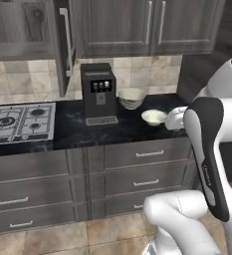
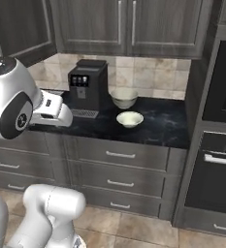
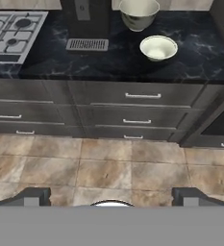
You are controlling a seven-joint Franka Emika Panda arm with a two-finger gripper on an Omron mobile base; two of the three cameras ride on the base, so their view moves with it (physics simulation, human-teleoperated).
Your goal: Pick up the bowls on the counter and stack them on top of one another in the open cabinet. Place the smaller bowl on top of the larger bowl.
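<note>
- Bowls: the larger bowl (image 1: 131, 98) is deep and round, cream inside with dark mottling on its outer wall and a wide rim; the smaller bowl (image 1: 154, 117) is shallow, plain and pale cream.
- Both stand upright on the desk (image 1: 72, 127), a black glossy slab with thin white veins, over grey wood-grain drawers (image 1: 147, 169) with slim silver bar pulls.
- The larger bowl sits at the back near the tiled wall, just beside a boxy black coffee machine (image 1: 99, 93); the smaller one stands nearer the front edge, close to it but apart.
- Both bowls look empty.
- A steel gas hob (image 1: 19, 122) lies at the desk's left end.
- The open cabinet (image 1: 23, 30), grey-brown wood grain, hangs above the hob, its door (image 1: 63, 45) swung out with a long silver handle.
- In the hand view the jaws (image 3: 111, 197) stand wide apart, holding nothing, over beige floor tiles.
</note>
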